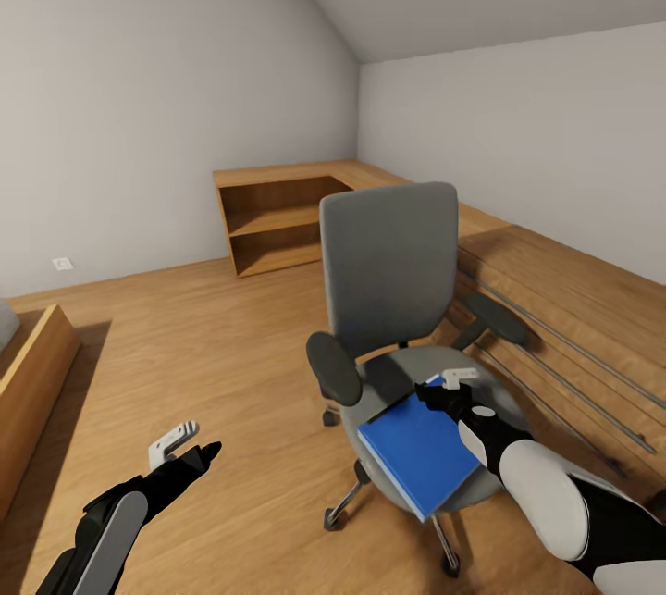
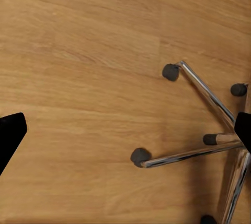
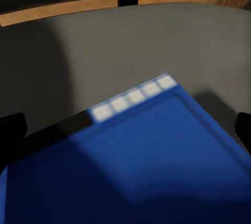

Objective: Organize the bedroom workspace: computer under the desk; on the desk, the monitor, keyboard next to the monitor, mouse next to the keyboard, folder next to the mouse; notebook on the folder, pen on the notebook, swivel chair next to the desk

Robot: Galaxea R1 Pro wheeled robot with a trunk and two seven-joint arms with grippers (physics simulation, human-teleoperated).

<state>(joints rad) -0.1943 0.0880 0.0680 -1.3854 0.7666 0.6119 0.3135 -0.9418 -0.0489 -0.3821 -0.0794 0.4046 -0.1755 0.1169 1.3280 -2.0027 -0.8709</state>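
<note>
The grey swivel chair stands mid-room on the plank floor, its back toward the far wall. The bright blue folder lies flat on its seat, one corner overhanging the front edge. My right gripper is open at the folder's far corner, just above the seat. In the right wrist view the folder lies between the spread fingertips, with the grey seat beyond it. My left gripper hangs open over bare floor to the chair's left. The left wrist view looks down on the chair's metal star base and castors.
A low light-wood open cabinet stands in the far corner. A wooden platform with metal rails runs along the right wall behind the chair. A wooden frame sits at the left edge. Open floor lies between it and the chair.
</note>
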